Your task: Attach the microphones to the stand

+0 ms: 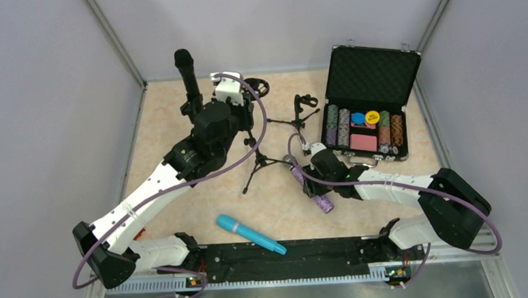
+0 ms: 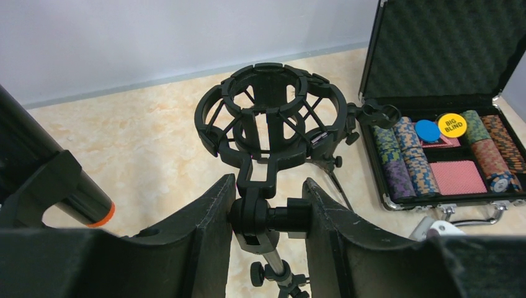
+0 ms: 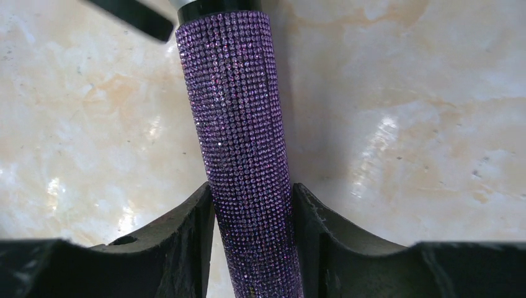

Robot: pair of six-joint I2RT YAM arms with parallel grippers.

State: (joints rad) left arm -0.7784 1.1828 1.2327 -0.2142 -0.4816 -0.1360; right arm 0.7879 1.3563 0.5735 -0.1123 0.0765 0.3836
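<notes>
Purple glitter stick microphone (image 3: 245, 124): flat on pale marbled table (image 3: 403, 124), pinched across its handle by right gripper (image 3: 252, 197). Left gripper (image 2: 270, 194) clamped round black tripod stand (image 2: 263, 220), just beneath round shock mount (image 2: 270, 112). Risks slipping on tapered, beaded handle during lift; could also knock stand legs nearby.

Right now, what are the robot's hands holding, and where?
Left gripper: the stand, at the swivel joint near its top. Right gripper: the purple microphone, around its handle.
</notes>
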